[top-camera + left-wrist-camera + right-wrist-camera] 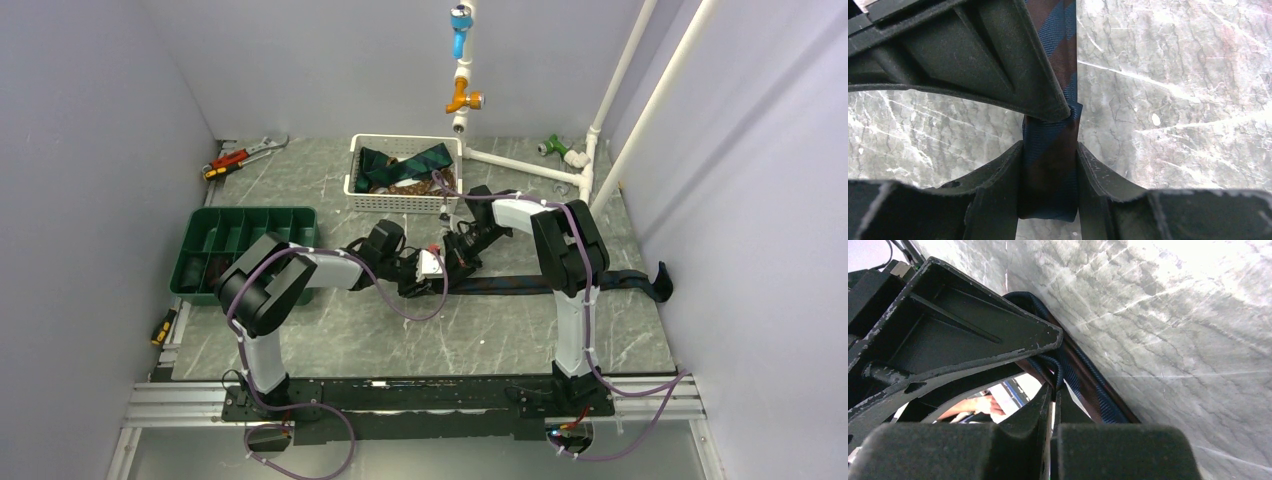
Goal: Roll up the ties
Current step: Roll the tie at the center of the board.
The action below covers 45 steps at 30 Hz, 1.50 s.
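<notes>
Position: tie [1050, 192] sits between the left gripper [1050, 150] fingers, touching both; jaws part-open, clamped on its doubled-over end | right gripper [1053, 390] jaws almost closed, pinching the tie's edge at the tips | Location: remainder lies flat along the marbled table [400, 340] toward the right arm | Appearance: navy, maroon diagonal stripes, ribbed weave.

A robotics lab cell: plain partition walls [90, 150], aluminium mounting rail [180, 402].
</notes>
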Each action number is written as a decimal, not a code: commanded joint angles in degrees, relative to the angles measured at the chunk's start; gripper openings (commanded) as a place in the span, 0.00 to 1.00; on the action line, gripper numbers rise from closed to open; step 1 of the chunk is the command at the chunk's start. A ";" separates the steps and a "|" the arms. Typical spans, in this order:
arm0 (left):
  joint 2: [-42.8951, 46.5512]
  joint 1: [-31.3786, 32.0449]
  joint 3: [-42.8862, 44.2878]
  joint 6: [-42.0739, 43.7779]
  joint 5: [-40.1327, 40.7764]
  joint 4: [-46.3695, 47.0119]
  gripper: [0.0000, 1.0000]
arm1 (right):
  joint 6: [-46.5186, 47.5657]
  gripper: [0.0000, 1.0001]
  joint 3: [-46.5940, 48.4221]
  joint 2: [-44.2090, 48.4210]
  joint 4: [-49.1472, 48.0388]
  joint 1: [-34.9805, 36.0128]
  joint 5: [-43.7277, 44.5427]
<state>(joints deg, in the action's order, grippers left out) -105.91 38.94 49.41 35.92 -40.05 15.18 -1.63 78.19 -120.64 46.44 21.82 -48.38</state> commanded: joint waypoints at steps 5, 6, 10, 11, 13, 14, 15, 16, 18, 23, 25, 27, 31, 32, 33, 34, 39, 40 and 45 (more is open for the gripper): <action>0.89 -1.06 -3.34 0.11 1.58 -2.46 0.69 | 3.73 0.00 0.69 2.23 2.89 -0.41 3.28; 1.30 -1.54 -4.07 -0.73 0.46 -1.01 0.72 | 4.96 0.00 0.86 1.05 3.87 -0.38 4.07; 2.33 -3.34 -5.94 -3.94 -1.25 4.83 0.77 | 7.66 0.00 0.34 -1.71 3.80 -0.38 7.19; 2.54 -3.65 -6.17 -4.13 -1.41 5.20 0.77 | 7.85 0.00 0.14 -2.14 3.54 -0.38 7.66; 2.72 -3.85 -6.56 -3.89 -1.50 5.51 0.77 | 7.93 0.00 0.30 -2.89 3.50 -0.49 8.13; 2.72 -4.01 -6.68 -3.66 -2.25 5.59 0.76 | 7.78 0.00 0.45 -3.32 3.42 -0.51 8.25; 2.72 -3.98 -6.58 -3.05 -2.90 5.13 0.75 | 7.55 0.00 0.63 -3.59 3.28 -0.57 8.22; 2.77 -4.00 -6.30 -2.91 -3.44 4.72 0.74 | 7.35 0.00 0.80 -3.83 3.20 -0.57 8.06; 2.89 -4.01 -5.94 -2.74 -4.82 4.52 0.70 | 6.96 0.00 1.57 -4.00 3.53 -0.64 7.30; 2.51 -3.51 -4.46 -1.81 -5.78 2.14 0.80 | 7.01 0.00 3.98 -1.03 4.78 -0.58 5.75; 2.04 -2.85 -3.70 -2.17 -4.34 2.44 0.82 | 7.38 0.00 5.11 -1.02 5.90 -0.56 5.17; 0.93 -1.51 -2.17 -2.77 -1.64 1.86 0.82 | 7.55 0.00 5.10 -1.12 6.09 -0.50 5.01; -2.26 0.64 1.32 -4.84 0.83 0.68 0.77 | 8.08 0.00 5.39 -1.25 6.76 -0.54 4.27; -2.82 0.95 2.05 -4.89 1.33 -0.35 0.75 | 8.24 0.00 5.61 -1.08 7.02 -0.49 3.98; -3.11 1.12 2.46 -4.75 1.51 -1.09 0.72 | 8.52 0.00 6.04 -0.72 7.38 -0.43 3.65; -3.11 1.13 2.30 -4.91 1.74 -1.41 0.67 | 8.88 0.00 6.68 -0.49 8.02 -0.46 3.27; -1.67 0.99 -0.13 -1.72 1.85 -3.75 0.51 | 10.43 0.00 8.12 -0.06 10.28 -0.58 3.31; -1.59 1.01 -0.15 -1.50 2.05 -4.37 0.48 | 10.69 0.00 7.83 -0.29 10.25 -0.68 3.89; -2.01 0.18 0.98 -2.20 2.68 -7.23 0.42 | 11.78 0.00 5.84 -2.20 9.14 -0.81 7.92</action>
<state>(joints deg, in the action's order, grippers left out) -107.55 39.88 51.03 32.36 -40.51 15.73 7.88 84.55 -122.67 55.27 21.47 -43.62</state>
